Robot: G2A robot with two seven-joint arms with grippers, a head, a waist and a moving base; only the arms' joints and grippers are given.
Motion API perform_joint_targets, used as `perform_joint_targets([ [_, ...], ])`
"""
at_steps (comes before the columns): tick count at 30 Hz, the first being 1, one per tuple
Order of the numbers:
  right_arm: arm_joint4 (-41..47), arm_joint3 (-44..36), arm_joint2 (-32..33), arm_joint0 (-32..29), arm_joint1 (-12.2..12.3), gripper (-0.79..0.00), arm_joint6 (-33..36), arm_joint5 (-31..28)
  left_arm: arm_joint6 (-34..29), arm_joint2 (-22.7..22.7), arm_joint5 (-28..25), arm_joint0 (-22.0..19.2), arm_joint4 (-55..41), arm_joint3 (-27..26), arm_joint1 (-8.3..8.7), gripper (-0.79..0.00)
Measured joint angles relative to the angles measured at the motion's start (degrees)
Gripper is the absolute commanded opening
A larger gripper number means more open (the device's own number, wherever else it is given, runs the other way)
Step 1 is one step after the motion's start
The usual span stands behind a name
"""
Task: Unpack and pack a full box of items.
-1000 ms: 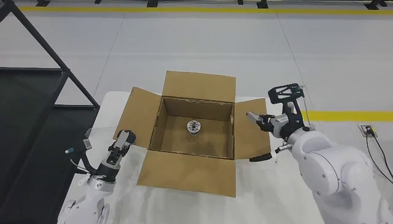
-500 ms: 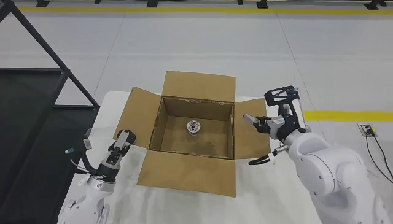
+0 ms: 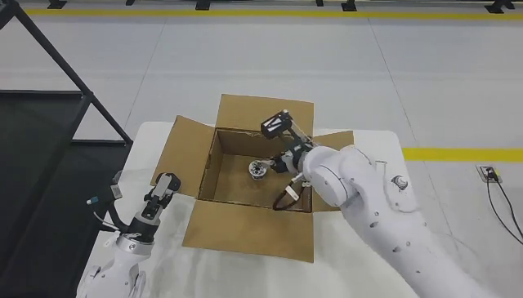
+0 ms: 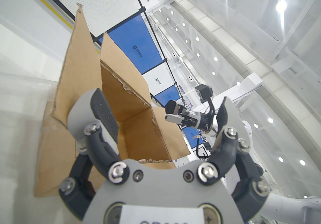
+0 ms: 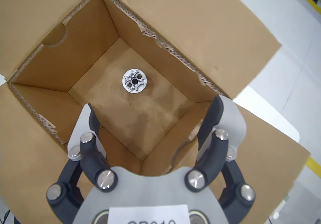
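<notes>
Box [image 3: 263, 144] of brown cardboard stands on the white table [image 3: 368, 241] with its four flaps spread outward. On the box floor, about the middle and apart from every wall, lies a single round metal part [image 5: 134, 81] with holes in its face. The right gripper [image 5: 154, 107] hangs above the box opening, reaching in from the right toward the metal part, with its fingers spread wide and nothing between them. The left gripper [image 4: 161, 99] sits outside the box, just beside the left flap, also spread and empty; whether it touches the flap cannot be told
</notes>
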Motion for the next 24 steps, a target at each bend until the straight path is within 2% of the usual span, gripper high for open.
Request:
perform_joint_targets([
  [3,1.3,7.6,-5.0,3.2,-2.7,0.000,-2.0,2.1,0.0,0.0,0.0,0.0,0.0,0.0,0.00,0.000],
  [11,6.9,22.8,-12.7,7.3,-9.5,0.000,-8.7,3.8,0.0,0.0,0.0,0.0,0.0,0.0,0.00,0.000],
  [16,10.2,30.6,-14.8,8.9,-13.6,0.000,-12.2,7.5,0.0,0.0,0.0,0.0,0.0,0.0,0.00,0.000],
  [24,13.5,41.4,-16.5,11.0,-19.2,0.000,-16.4,9.7,0.0,0.0,0.0,0.0,0.0,0.0,0.00,0.000],
])
